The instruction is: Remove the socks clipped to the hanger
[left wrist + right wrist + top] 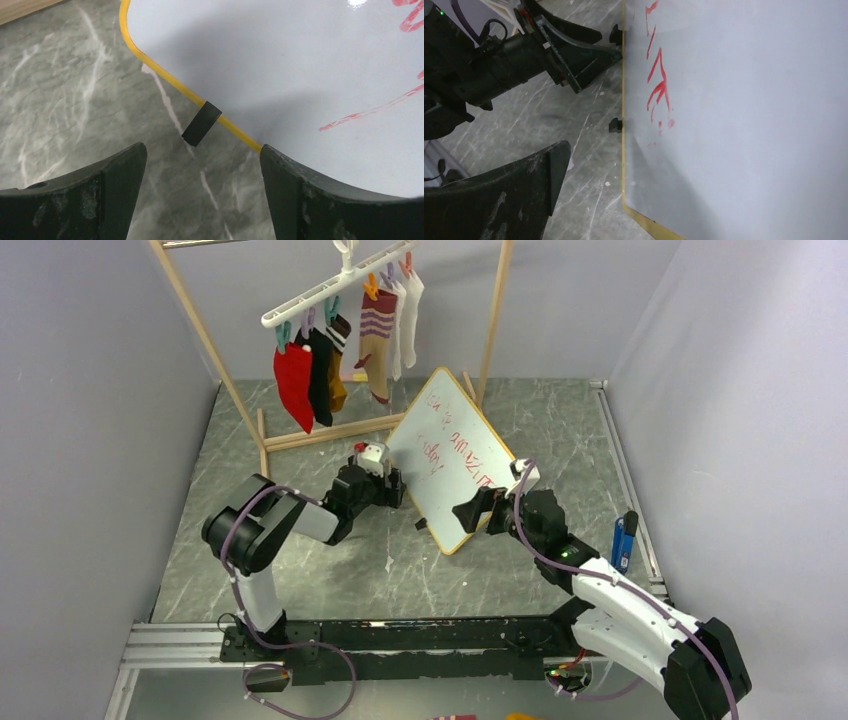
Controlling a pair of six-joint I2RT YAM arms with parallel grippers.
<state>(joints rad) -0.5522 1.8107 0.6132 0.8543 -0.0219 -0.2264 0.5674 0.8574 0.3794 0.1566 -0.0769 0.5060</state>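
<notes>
1. A white plastic hanger (340, 282) hangs by its hook from a wooden rack (222, 365) at the far end of the grey marbled worktop (300, 570). It tilts, with its left end lower.
2. All six socks are clipped to the hanger in a row. From the low left end they run: a red sock (293, 388), a black sock (320, 380), a mustard-yellow sock (339, 365), a maroon-and-cream striped sock (377, 340) and two long white socks (405, 310) towards the higher right end.
3. In front of the rack, between my two arms, is a yellow-rimmed whiteboard (455, 445) with red scribbles on it. From above it appears as a diamond.
4. My left jaws are at the board's left edge, spread wide and gripping nothing. Between the two dark fingers (100, 200) runs the board's yellow rim, with a small black clip (201, 123) sitting on it.
5. My right jaws are at the board's lower right edge. Only one finger (514, 195) shows, set wide over the worktop beside the rim, and the board hides the other. These jaws look spread. I cannot tell whether they touch the board.
6. My left jaws are low near the worktop and my right jaws are higher, both well apart from the hanger and the socks.
7. A blue marker (623, 538) lies near the right-hand rail of the worktop.
</notes>
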